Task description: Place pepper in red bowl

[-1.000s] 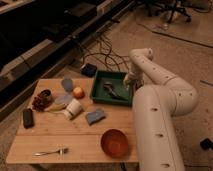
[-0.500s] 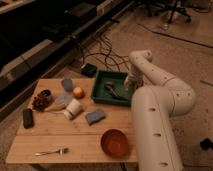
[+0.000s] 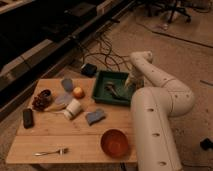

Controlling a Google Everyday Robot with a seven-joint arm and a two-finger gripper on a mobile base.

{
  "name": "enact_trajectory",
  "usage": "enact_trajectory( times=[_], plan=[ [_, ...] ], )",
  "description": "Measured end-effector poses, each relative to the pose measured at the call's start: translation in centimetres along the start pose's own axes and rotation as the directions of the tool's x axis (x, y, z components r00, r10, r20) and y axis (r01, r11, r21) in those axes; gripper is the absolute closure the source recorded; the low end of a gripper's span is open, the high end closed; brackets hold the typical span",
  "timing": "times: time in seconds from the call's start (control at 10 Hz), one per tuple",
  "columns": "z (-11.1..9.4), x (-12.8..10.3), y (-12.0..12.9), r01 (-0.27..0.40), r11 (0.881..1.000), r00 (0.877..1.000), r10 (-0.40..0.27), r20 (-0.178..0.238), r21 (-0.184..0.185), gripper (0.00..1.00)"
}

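Observation:
The red bowl [image 3: 115,142] stands empty near the front edge of the wooden table [image 3: 60,137], just left of my arm's white body. My gripper [image 3: 131,85] hangs at the right rim of the green tray [image 3: 101,80] at the table's back right, pointing down over it. Some dark, slender pieces [image 3: 112,90] lie inside the tray. I cannot pick out the pepper among them or anywhere else on the table.
An orange-yellow fruit [image 3: 78,92], a tipped white cup [image 3: 73,109], a grey-blue sponge [image 3: 95,116], a dark maroon bowl [image 3: 42,100], a black block [image 3: 27,118] and a fork [image 3: 50,151] lie on the table. Cables and a black box [image 3: 89,69] lie on the floor behind.

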Motion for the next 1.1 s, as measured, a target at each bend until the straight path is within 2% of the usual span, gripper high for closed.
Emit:
enact_trajectory(
  times=[0.4, 0.8, 0.9, 1.1],
  plan=[
    [0.3, 0.1, -0.2, -0.012, 1.000, 1.000, 0.012, -0.010, -0.013, 0.35],
    [1.2, 0.3, -0.4, -0.017, 1.000, 1.000, 0.016, -0.021, -0.004, 0.35],
    [1.5, 0.4, -0.5, -0.019, 1.000, 0.999, 0.019, -0.028, -0.004, 0.40],
    [2.2, 0.6, -0.7, -0.020, 1.000, 0.999, 0.021, -0.038, 0.003, 0.59]
  ],
)
